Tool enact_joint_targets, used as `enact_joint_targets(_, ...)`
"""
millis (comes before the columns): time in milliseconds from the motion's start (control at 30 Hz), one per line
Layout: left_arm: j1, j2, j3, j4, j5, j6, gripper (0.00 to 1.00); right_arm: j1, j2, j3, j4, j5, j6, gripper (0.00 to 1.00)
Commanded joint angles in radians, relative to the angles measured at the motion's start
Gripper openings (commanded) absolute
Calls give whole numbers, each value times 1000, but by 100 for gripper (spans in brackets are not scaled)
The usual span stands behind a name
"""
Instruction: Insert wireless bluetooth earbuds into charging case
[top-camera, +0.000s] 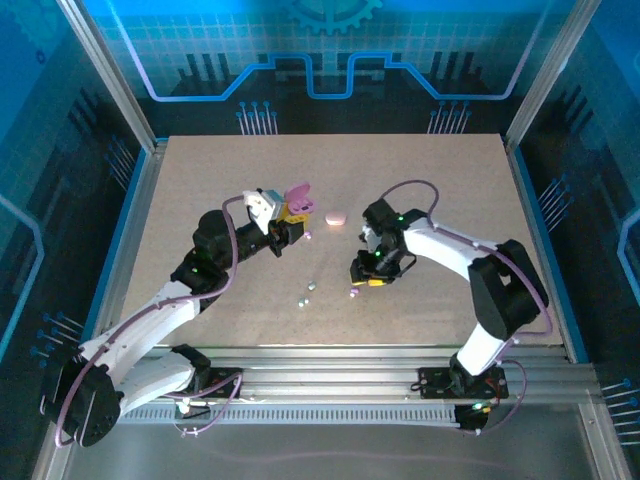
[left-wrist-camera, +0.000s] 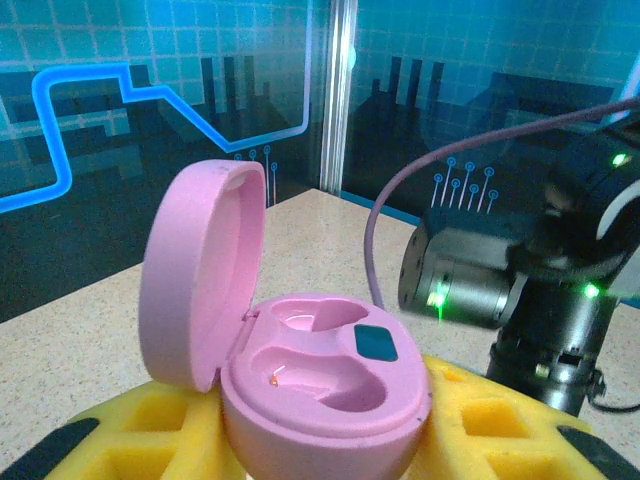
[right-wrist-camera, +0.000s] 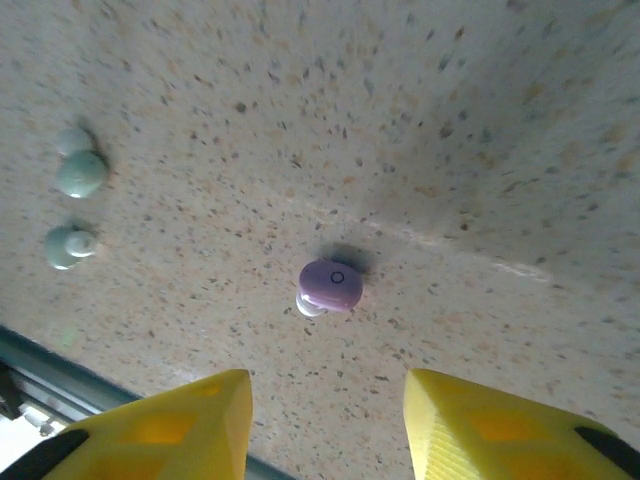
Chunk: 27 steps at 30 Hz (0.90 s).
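Earbud pickup looks like the step in hand. The right claw (right-wrist-camera: 325, 430) hangs over the worktop (right-wrist-camera: 480, 120), its yellow fingers (right-wrist-camera: 170, 430) apart with nothing between them. The purple earbud (right-wrist-camera: 330, 285) lies just ahead of that gap, roughly centred, and the mint earbuds (right-wrist-camera: 80, 172) sit well off to one side. The left claw (top-camera: 288, 210) grips the pink case (left-wrist-camera: 330, 390), lid up and both sockets bare. To do it well, bring the fingers forward until they straddle the earbud, drop almost to the surface, then close slowly. So small and smooth a piece could squirt out sideways.
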Motion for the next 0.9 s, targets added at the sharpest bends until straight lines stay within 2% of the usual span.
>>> enact_joint_targets(0, 7, -21, 17, 14, 4, -14, 36, 21, 32, -9, 42, -2, 77, 49)
enact_joint_targets(133, 6, -33, 14, 6, -3, -8, 36, 36, 63, -26, 94, -34, 133, 50)
enact_joint_targets(400, 7, -36, 8, 9, -3, -9, 36, 61, 83, -53, 136, -12, 191, 51)
enact_joint_targets(533, 5, -38, 6, 8, -1, -11, 36, 72, 97, -49, 158, -20, 196, 49)
enact_joint_targets(867, 6, -36, 8, 9, 4, -16, 36, 81, 121, -2, 134, 50, 160, 44)
